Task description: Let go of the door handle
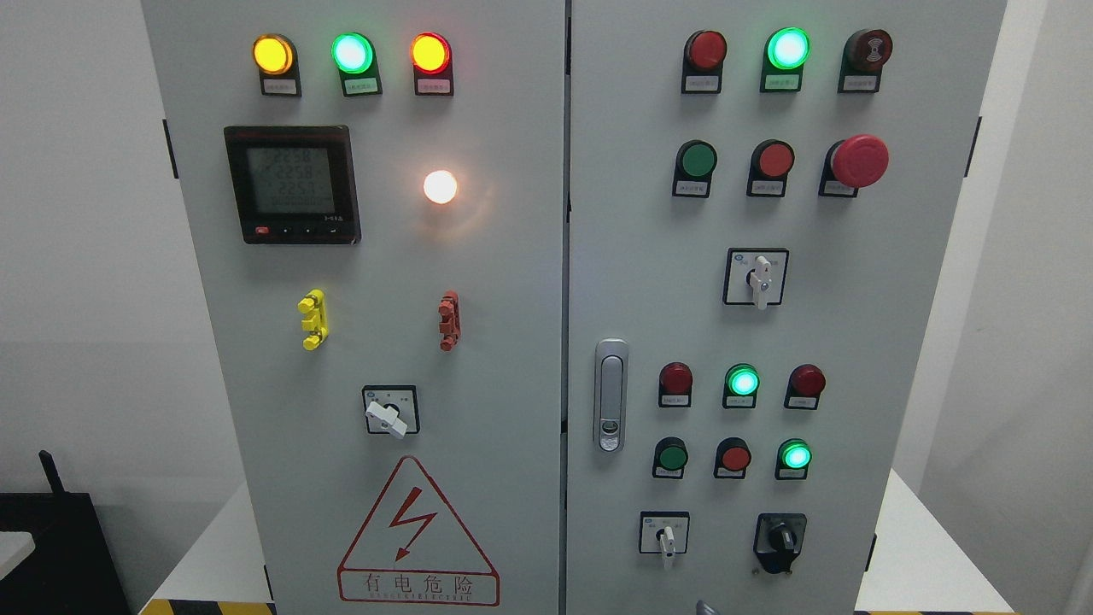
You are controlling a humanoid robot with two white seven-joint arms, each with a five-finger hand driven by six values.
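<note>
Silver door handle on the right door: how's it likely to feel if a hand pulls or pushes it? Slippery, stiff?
The door handle looks like polished metal, so probably rigid and somewhat slippery for fingers. It sits flush in its oval housing, so it likely gives little to hook. With the lock cylinder at its lower end, it probably swings out rather than slides. Only a fingertip of the right hand shows.

Matt grey painted cabinet (512,282), seemingly metal; glossy chrome door handle (610,395); shiny plastic emergency button (859,161).

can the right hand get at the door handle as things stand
Probably yes, though neither hand is clearly in view. The silver door handle sits flush on the right door by the seam, with bare panel around it and nothing in front.
</note>
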